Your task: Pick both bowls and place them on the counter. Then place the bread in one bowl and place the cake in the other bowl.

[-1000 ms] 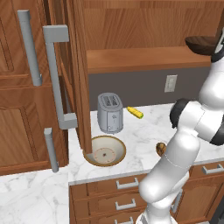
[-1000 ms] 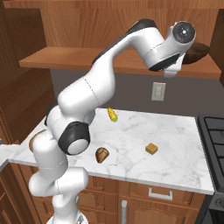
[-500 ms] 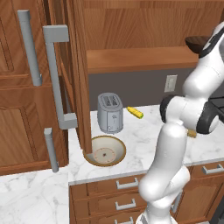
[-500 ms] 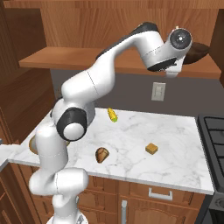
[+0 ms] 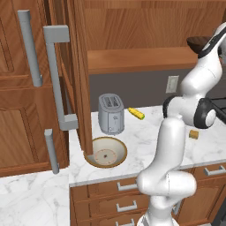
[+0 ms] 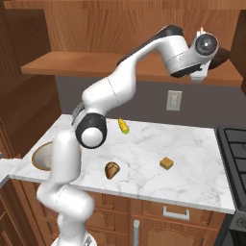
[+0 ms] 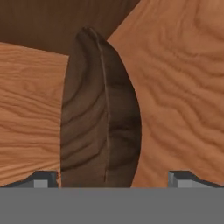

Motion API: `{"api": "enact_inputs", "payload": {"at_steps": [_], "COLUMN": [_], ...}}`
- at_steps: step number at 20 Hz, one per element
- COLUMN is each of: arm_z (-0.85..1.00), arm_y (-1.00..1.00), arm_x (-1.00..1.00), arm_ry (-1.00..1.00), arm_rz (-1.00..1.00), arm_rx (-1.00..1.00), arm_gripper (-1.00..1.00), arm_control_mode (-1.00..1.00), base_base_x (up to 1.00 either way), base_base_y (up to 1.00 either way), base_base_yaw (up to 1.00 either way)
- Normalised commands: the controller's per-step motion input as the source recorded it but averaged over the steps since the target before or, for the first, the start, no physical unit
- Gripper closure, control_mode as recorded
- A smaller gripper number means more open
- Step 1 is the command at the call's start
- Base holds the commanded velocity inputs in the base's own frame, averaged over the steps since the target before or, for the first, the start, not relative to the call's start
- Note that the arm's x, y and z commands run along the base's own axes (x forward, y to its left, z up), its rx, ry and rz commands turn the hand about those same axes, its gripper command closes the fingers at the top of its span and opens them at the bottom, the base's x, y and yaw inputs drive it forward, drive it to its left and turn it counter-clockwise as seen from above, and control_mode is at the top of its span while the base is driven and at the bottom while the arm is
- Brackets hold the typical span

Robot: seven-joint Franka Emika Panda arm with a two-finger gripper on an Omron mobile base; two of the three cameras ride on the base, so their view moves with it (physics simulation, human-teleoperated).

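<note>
**Claw lined up on the wooden bowl**

The beige bowl (image 5: 106, 152) sits at the bench's near left edge. Up on the shelf (image 6: 96, 67), the claw (image 7: 113, 177) gapes wide and empty around the dark wood bowl (image 7: 98, 113). It looks stiff, light and smooth, so pinch the rim.

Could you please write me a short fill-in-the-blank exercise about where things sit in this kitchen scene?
1. The beige bowl sits on the counter in front of the ____.
2. The dark wooden bowl rests up on the ____.
3. The gripper faces the wooden bowl with its jaws ____.
4. The bread lies left of the ____.

Missing words: toaster; shelf; open; cake
</note>
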Motion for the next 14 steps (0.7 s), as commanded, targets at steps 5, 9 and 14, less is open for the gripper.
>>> {"api": "enact_inputs", "payload": {"at_steps": [5,9,14], "arm_z": [0.22,-0.2,-0.37], "arm_y": [-0.16,0.06,0.23], "arm_x": [0.16,0.0,0.07], "arm_ry": [0.03,0.18,0.15], "arm_rz": [0.05,0.06,0.02], "arm_rx": [0.0,0.0,0.0], "arm_gripper": [-1.0,-1.0,-1.0], "arm_control_mode": [-1.0,-1.0,-1.0], "base_base_x": [0.0,0.0,0.0], "base_base_y": [0.0,0.0,0.0], "base_base_yaw": [0.0,0.0,0.0]}}
